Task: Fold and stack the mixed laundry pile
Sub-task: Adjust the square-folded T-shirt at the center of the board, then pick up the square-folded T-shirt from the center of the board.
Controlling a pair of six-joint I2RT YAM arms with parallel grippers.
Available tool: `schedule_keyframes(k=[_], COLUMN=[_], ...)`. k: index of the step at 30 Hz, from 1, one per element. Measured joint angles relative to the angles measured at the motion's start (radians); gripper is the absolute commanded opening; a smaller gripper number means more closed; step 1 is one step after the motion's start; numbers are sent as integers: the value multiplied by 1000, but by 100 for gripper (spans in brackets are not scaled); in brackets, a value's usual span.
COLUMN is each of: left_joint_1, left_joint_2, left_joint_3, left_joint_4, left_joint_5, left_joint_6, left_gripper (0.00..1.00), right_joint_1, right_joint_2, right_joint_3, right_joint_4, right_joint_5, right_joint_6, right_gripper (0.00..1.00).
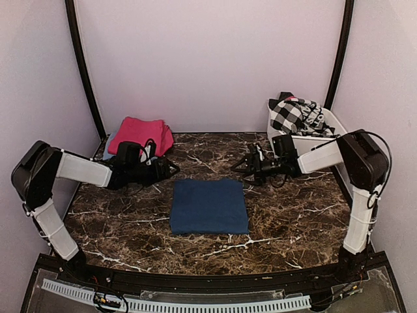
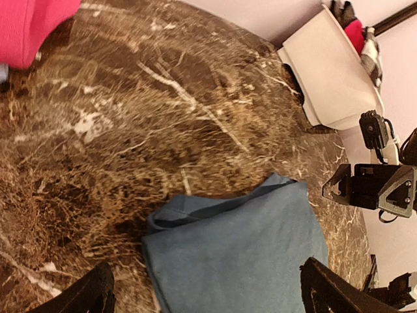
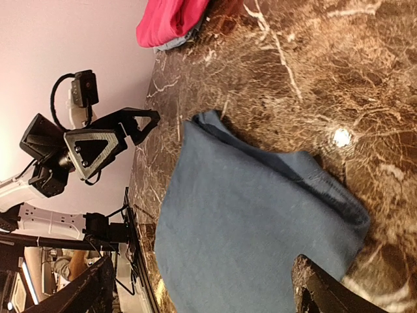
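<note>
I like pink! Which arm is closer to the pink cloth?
Left. The left gripper is close beside the pink cloth; the right gripper is across the table, near the white tub.

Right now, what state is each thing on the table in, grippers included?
Blue cloth: folded into a flat square, lying mid-table, not held.
Pink cloth: folded, at the far left, lying on a light-blue piece.
Checked garment: unfolded, heaped in the white tub.
Left gripper: open, empty.
Right gripper: open, empty.
</note>
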State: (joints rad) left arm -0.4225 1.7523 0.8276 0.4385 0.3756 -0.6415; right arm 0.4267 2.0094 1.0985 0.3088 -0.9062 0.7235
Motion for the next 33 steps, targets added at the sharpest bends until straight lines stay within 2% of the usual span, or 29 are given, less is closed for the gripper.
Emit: schedule_keyframes(k=[6,10,13,14,20,25,33], left_joint_1=[-191,-373,-505,-552,-735,-812,-826], left_joint_2=[-294,-360,-311,-277,-79,100,269], left_joint_3=[48,62,91,109,198,310,446], left_joint_4=[-241,-327,-396,-417,-440,-429,-408], left_joint_5=[-229,-331,-406,-436,-534,-551,-521], left_joint_6=[229,368,461,505,703,842,964], left_gripper=[99,97,89,82,60,47,32], right_joint_1=[0,0,0,0,0,0,0], right_joint_2=[-360,-525,-594,-609,-640,-659,-661], right_joint_3=[-139,-257,-364,-402,-539,-600,-639], right_joint_4=[-140,-209,-261,-277,-287,-266,-196], right_joint_5=[68,103,126,130,142,143,141], right_joint_6=[-88,-116,-113,-108,-56,-15,19], right_gripper=[86,84,83,83,81,81,81])
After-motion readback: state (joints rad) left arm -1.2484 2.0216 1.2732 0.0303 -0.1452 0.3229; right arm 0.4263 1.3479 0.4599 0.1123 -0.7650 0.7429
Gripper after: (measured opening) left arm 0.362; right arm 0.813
